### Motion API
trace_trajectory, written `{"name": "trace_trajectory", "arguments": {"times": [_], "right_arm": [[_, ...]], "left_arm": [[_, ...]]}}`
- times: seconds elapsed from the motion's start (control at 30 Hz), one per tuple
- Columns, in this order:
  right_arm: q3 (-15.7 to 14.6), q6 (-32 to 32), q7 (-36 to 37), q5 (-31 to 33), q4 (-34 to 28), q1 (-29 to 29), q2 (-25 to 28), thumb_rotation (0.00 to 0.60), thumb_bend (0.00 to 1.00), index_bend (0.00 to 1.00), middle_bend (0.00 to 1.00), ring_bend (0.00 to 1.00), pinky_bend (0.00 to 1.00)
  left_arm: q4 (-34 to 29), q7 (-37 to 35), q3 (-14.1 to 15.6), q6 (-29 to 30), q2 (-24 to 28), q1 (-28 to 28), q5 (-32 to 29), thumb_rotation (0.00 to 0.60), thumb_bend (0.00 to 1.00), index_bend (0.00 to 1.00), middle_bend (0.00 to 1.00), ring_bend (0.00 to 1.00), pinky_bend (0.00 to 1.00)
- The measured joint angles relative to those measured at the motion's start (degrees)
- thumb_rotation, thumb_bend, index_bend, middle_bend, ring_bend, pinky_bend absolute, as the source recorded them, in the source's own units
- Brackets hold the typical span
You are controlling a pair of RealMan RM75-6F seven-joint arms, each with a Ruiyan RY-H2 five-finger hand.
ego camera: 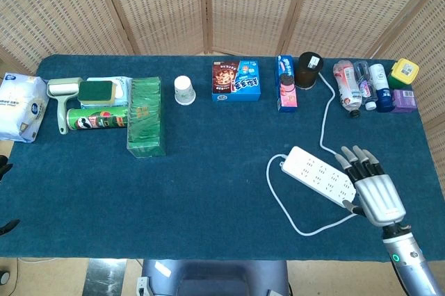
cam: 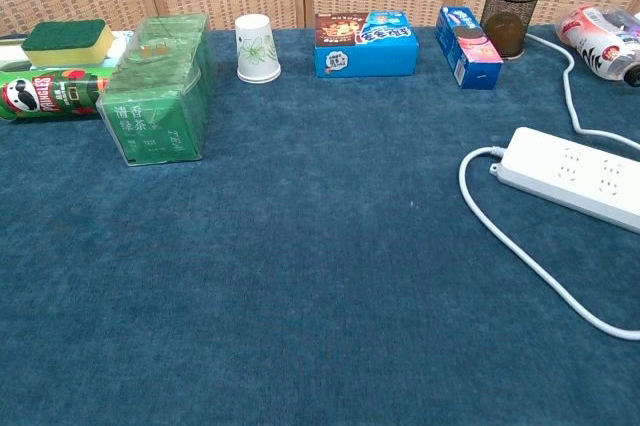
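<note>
Leftmost on the blue-covered bench (ego camera: pixel 208 192), at about nine o'clock, lies a white tissue pack (ego camera: pixel 19 105), then a lint roller (ego camera: pixel 64 96), a green sponge (ego camera: pixel 97 90) and a green crisp can (ego camera: pixel 97 118) lying on its side. Just beside the can stands a green tea box (ego camera: pixel 147 116). Toward twelve o'clock sit a paper cup (ego camera: pixel 183 90), a blue biscuit box (ego camera: pixel 236 80), a narrow blue carton (ego camera: pixel 286 83) and a dark mesh holder (ego camera: pixel 309 69). At about two o'clock a cluster of bottles (ego camera: pixel 358 84) lies beside a yellow-lidded box (ego camera: pixel 404 71).

The white power strip (ego camera: pixel 319 176) lies flat at roughly four o'clock, its cord (ego camera: pixel 292 216) looping round its near side and running up toward the mesh holder. The right robot hand (ego camera: pixel 368 185) is spread flat, fingers apart and pointing toward twelve o'clock, holding nothing; it appears at the strip's right end, whether touching cannot be told. Only the head view shows it. Of the left robot hand, only dark tips (ego camera: pixel 5 195) show at the far left edge, so its state cannot be told
</note>
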Motion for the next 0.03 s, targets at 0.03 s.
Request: {"name": "trace_trajectory", "arguments": {"times": [0.03], "right_arm": [[-0.04,0.61,0.2,-0.41,0.65,-0.66,-0.27,0.6,0.0,0.05,0.01,0.0,0.05]], "left_arm": [[-0.01,0.08,0.0,-0.2,-0.02,-0.09,-0.04,0.6,0.05,0.0,0.0,0.0,0.0]]}}
